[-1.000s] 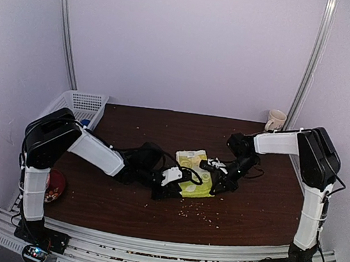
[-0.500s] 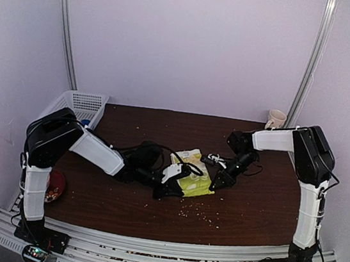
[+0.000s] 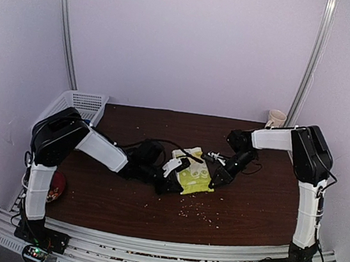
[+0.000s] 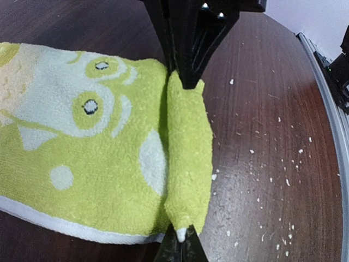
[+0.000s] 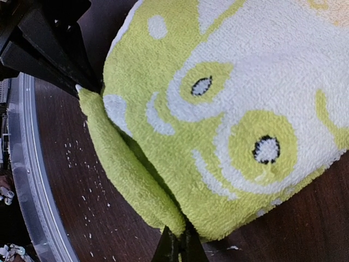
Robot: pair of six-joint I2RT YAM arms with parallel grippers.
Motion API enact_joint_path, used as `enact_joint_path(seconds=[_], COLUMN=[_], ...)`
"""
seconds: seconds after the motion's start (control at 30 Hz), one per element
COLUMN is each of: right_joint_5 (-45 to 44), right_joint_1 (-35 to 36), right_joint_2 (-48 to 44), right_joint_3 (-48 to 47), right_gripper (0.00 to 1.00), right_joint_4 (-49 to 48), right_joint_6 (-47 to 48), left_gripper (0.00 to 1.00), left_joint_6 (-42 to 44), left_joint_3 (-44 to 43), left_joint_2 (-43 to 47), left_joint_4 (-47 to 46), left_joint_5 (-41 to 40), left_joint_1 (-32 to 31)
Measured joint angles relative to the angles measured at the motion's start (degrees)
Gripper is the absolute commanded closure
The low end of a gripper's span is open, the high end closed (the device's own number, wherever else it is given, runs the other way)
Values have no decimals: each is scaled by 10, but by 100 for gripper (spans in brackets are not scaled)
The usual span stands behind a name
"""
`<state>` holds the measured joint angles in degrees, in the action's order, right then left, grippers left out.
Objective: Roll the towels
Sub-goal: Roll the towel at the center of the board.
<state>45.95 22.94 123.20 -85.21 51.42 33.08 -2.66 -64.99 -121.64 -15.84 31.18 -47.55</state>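
Centrally, one yellow-green towel [image 3: 196, 179], left pincer [image 4: 180, 244], right pincer [image 5: 177, 244], both pinching its folded edge

The top view looks from high behind the arms [image 3: 98, 150], down and forward across the table [image 3: 261, 213] to the back wall [image 3: 186, 42]. It is far off, so the towel [image 3: 195, 175] is small at mid-frame. The left wrist view sits low and very close, facing along the towel's folded edge, with the left gripper [image 4: 180, 248] at bottom centre and the right gripper [image 4: 188, 49] opposite at top centre. The right wrist view is as close and faces the other way along that edge, its own gripper at bottom centre and the left one in the upper left. All three share the towel; both wrist views share its fold and nearby crumbs [image 4: 287, 182].
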Motion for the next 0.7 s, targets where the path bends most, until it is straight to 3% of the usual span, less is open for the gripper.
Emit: enact_joint_path(seconds=[0.5, 0.7], right_joint_5=[-14, -22], right_joint_1=[-3, -3], right_joint_2=[28, 28], right_joint_3=[-48, -53], right_gripper=[100, 100], right_joint_4=[30, 35], right_joint_6=[-44, -43], left_gripper=[99, 60], left_joint_6=[-41, -34], left_joint_3=[-25, -19], left_joint_2=[-10, 8], left_joint_4=[14, 38], left_joint_5=[-42, -89], left_joint_1=[5, 5])
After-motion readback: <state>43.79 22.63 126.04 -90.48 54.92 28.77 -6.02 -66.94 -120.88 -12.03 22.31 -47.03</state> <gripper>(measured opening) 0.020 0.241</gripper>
